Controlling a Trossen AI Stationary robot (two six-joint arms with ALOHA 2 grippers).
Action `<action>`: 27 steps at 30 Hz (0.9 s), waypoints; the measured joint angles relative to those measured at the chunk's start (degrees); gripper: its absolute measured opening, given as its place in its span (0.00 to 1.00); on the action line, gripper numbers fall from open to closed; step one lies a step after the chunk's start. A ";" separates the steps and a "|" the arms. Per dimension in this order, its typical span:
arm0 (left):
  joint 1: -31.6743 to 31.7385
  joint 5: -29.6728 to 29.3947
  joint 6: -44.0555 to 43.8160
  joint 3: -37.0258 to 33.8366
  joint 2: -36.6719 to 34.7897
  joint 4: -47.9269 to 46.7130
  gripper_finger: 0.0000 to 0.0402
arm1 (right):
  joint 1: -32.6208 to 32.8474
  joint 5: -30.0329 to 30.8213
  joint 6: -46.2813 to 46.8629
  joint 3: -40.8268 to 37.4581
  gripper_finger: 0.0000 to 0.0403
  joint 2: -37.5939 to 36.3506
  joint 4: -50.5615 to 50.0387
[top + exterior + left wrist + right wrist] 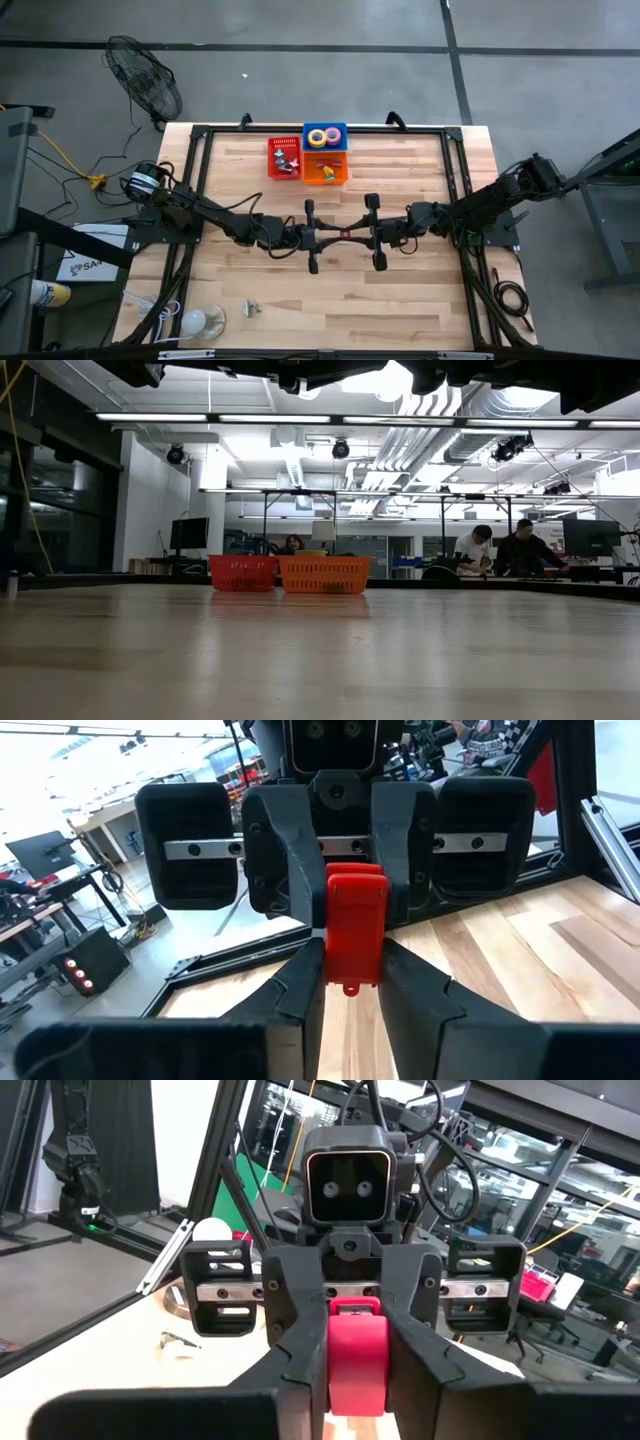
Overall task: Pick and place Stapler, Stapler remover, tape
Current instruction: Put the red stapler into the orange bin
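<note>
Facing each other at the surface's point(400, 290) middle, red stapler point(354, 935) clamped by left gripper point(318, 237) jaws and right gripper point(372, 235) jaws.

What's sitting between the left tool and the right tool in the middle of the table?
A small red plastic object, pinched by the left tool and the right tool; both wrist views show it.

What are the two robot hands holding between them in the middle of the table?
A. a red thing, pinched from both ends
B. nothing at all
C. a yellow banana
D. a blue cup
A: both wrist views show the red object clamped by the left end effector at one end and the right end effector at the other, facing each other above the table.
</note>
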 joint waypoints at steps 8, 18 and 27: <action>-0.11 -0.03 0.18 0.02 0.00 -0.04 0.28 | 0.02 -0.32 0.22 0.00 0.16 0.00 -0.03; -2.12 -16.42 4.24 0.07 -1.05 -7.16 0.29 | -0.26 6.13 0.21 0.00 0.16 0.00 -2.68; -6.81 -39.43 7.53 0.06 -5.14 -22.37 0.29 | -5.87 12.21 0.52 0.00 0.16 0.00 -5.81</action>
